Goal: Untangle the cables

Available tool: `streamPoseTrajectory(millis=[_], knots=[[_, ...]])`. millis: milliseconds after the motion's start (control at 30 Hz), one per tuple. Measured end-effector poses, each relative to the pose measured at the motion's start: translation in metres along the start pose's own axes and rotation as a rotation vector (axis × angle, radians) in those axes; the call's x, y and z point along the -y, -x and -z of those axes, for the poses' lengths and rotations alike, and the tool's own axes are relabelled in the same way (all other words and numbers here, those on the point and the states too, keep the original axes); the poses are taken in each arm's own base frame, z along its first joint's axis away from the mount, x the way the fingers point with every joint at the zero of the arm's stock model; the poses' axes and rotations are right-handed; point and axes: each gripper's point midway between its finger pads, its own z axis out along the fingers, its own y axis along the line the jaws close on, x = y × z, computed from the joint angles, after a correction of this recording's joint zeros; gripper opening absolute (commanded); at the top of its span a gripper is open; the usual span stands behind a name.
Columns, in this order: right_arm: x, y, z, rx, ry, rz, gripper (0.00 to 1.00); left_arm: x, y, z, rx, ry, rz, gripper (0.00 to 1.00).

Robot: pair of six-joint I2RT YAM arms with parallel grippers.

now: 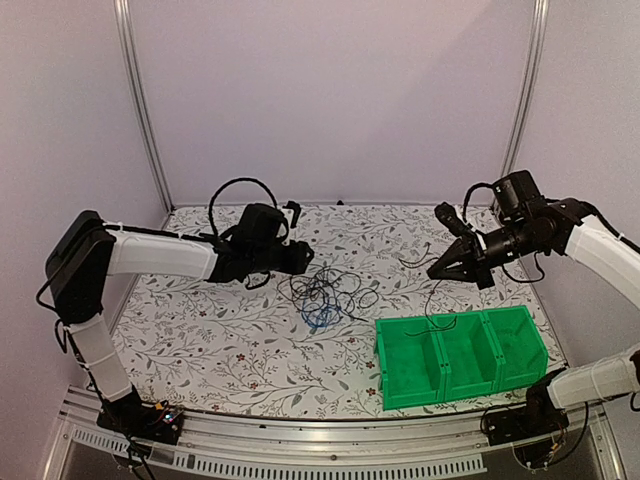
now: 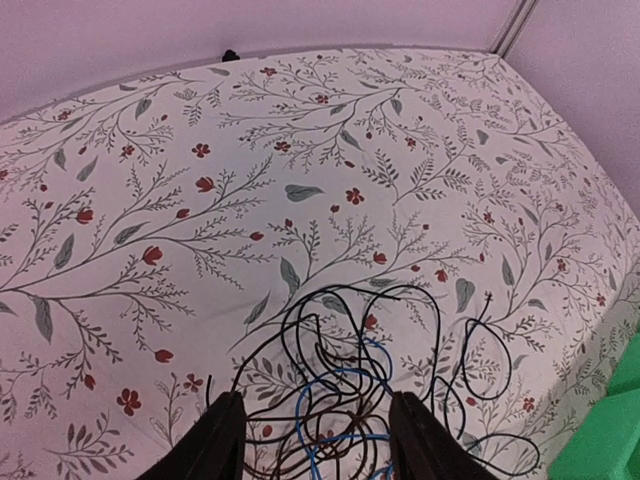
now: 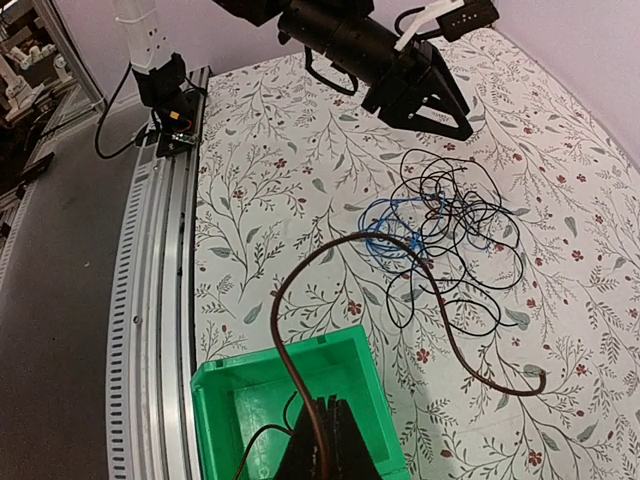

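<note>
A tangle of thin black cables point(image 1: 328, 290) with one bright blue cable point(image 1: 322, 318) lies mid-table. My left gripper point(image 1: 304, 258) is open just left of the tangle, low over the table. In the left wrist view its fingers point(image 2: 222, 440) straddle the near part of the tangle point(image 2: 350, 340), with the blue cable point(image 2: 340, 385) between them. My right gripper point(image 1: 437, 272) is raised above the green bin. It is shut on a dark cable point(image 3: 290, 290) that arcs from the fingers point(image 3: 328, 430) toward the tangle point(image 3: 450, 215) and ends in the air above the table.
A green bin point(image 1: 460, 355) with three compartments stands at the front right; a dark cable end hangs into the compartment below my right gripper point(image 3: 250, 400). The metal rail point(image 3: 160, 280) runs along the near table edge. Walls enclose the back and sides.
</note>
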Motion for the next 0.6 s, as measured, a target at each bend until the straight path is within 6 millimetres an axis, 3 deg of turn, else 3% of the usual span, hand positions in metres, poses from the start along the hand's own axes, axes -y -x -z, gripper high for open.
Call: streamPoseTrajectory(millis=[300, 600], knots=[[-0.032, -0.022, -0.020, -0.057, 0.096, 0.035, 0.00, -0.006, -0.008, -0.003, -0.021, 0.028, 0.055, 0.48], [-0.044, -0.043, -0.045, -0.119, 0.135, 0.057, 0.00, -0.017, -0.022, 0.000, -0.050, 0.079, 0.061, 0.49]])
